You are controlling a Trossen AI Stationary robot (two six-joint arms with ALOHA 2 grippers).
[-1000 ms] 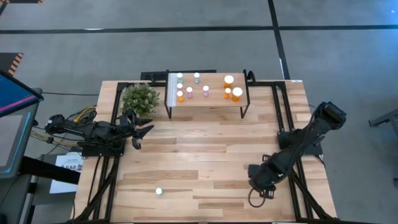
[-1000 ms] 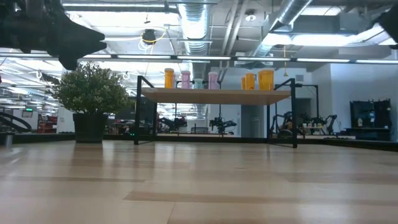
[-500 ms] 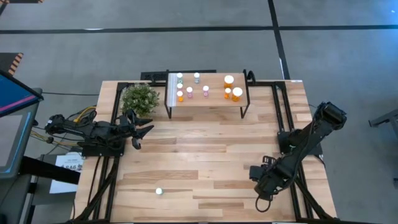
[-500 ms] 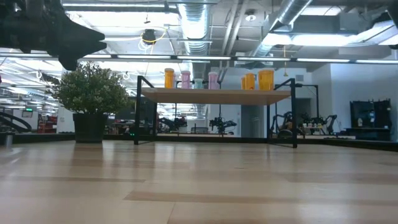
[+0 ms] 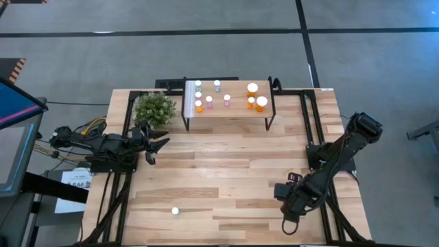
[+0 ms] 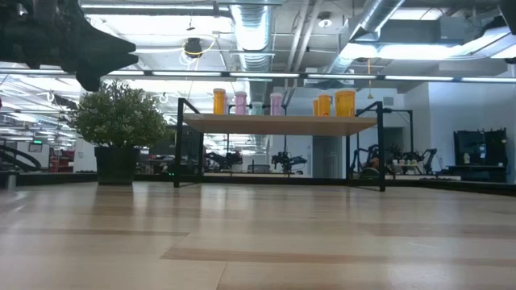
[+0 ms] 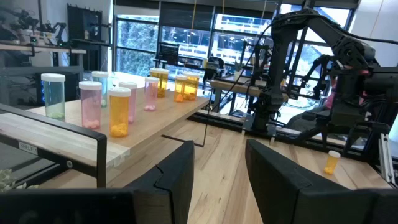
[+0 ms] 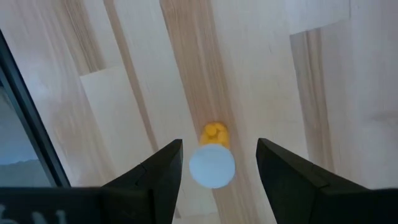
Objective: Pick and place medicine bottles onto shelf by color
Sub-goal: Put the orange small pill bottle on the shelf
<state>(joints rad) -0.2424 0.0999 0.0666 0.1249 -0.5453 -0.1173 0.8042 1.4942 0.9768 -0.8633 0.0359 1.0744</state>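
Shows, at left beside the potted plant [image 5: 154, 108], the idle left gripper [image 5: 162, 143], jaws part-open and empty. Centre back: shelf [image 5: 230, 111] already carrying most medicine bottles [image 5: 261, 103]. Leaves one loose bottle [image 5: 175, 210] near the front edge of the tabletop [image 5: 219, 165]. At right: right gripper [image 5: 282, 194], jaws open above an upright orange bottle [image 8: 212, 163], not touching. Beyond: grey floor [image 5: 206, 55], ducted workshop ceiling [image 6: 258, 24].

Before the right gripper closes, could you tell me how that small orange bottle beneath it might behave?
The orange bottle stands upright, narrow and tall, so a nudge could tip it. Round-bodied, it would probably roll once down. The right gripper hovers above it with open fingers.
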